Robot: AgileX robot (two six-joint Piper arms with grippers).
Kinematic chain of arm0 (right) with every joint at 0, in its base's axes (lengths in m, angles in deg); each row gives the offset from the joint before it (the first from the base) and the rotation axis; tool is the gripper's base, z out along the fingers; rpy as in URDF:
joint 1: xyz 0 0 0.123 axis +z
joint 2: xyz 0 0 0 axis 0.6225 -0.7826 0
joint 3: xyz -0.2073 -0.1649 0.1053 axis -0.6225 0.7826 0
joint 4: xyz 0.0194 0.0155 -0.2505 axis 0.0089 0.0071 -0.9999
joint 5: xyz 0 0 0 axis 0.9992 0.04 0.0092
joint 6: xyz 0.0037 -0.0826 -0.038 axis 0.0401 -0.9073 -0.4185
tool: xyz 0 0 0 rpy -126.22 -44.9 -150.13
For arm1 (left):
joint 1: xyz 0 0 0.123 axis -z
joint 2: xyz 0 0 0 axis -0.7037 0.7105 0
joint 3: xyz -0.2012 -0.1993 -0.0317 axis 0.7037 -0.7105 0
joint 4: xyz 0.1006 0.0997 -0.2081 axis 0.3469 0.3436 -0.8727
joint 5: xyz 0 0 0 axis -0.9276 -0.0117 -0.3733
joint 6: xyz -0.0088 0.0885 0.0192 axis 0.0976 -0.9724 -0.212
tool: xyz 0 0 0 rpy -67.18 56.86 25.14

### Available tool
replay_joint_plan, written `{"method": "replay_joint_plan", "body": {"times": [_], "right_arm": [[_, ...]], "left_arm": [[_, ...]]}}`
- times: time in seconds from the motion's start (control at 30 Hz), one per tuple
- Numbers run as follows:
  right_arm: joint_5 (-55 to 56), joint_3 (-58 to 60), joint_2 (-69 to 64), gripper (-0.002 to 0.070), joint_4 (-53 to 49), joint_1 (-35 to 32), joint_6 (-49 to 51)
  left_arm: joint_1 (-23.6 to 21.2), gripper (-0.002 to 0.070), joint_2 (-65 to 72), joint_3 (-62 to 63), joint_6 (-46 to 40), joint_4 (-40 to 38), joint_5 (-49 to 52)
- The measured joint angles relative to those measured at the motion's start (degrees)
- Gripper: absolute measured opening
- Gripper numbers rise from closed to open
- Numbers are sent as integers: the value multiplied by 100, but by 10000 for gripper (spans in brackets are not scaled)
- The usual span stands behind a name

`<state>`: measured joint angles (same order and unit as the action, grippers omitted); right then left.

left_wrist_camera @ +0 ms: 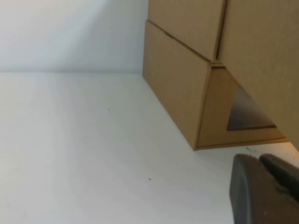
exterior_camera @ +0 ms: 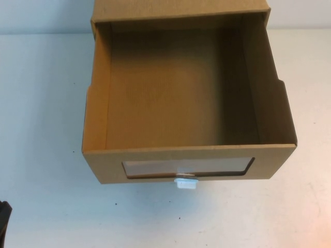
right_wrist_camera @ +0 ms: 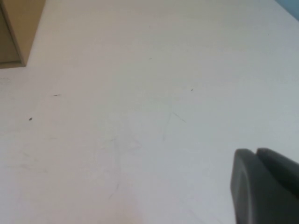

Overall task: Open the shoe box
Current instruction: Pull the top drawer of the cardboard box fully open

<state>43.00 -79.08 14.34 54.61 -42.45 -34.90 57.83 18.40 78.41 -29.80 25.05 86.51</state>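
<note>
**Mia:** What is closest to us?

**Tom:** The left gripper (left_wrist_camera: 258, 159). Its two dark fingers are pressed together and hold nothing. It hangs low over the white table (left_wrist_camera: 70, 154). It is near the front left corner of the shoe box (exterior_camera: 217, 154) but does not touch it.

**Mia:** Where is the box?

**Tom:** It sits in the middle of the table, toward the back. Its drawer (exterior_camera: 176, 93) is pulled out toward us, so you can look down onto the brown floor inside. The back end of the drawer is tucked under the cover (exterior_camera: 181, 8).

**Mia:** What is on the front?

**Tom:** A see-through window (exterior_camera: 155, 168). Under the middle of it, a little white tab (exterior_camera: 186, 183) sticks out.

**Mia:** And on the right?

**Tom:** The right gripper (right_wrist_camera: 256, 151). Its fingers are together too, with nothing between them. It hangs over the table, well apart from the box. From there, only one corner of the box shows.
</note>
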Motion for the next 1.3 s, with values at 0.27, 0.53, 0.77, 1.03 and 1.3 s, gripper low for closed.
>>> {"method": "replay_joint_plan", "body": {"times": [0.27, 0.53, 0.77, 1.03, 1.3], "right_arm": [[-16, 0, 0, -13, 9, 0, 0], [-38, 0, 0, -14, 9, 0, 0], [-37, 0, 0, -13, 9, 0, 0], [-37, 0, 0, -13, 9, 0, 0], [-37, 0, 7, -13, 9, 0, 0]], "left_arm": [[0, -4, 0, 0, -13, 0, 0], [0, -4, 0, 0, -13, 0, 0], [0, -4, 0, 0, -64, 38, 0], [-96, -4, -432, 0, 1063, 1984, 35], [-545, -4, -468, 0, 1594, 2316, 667]]}}
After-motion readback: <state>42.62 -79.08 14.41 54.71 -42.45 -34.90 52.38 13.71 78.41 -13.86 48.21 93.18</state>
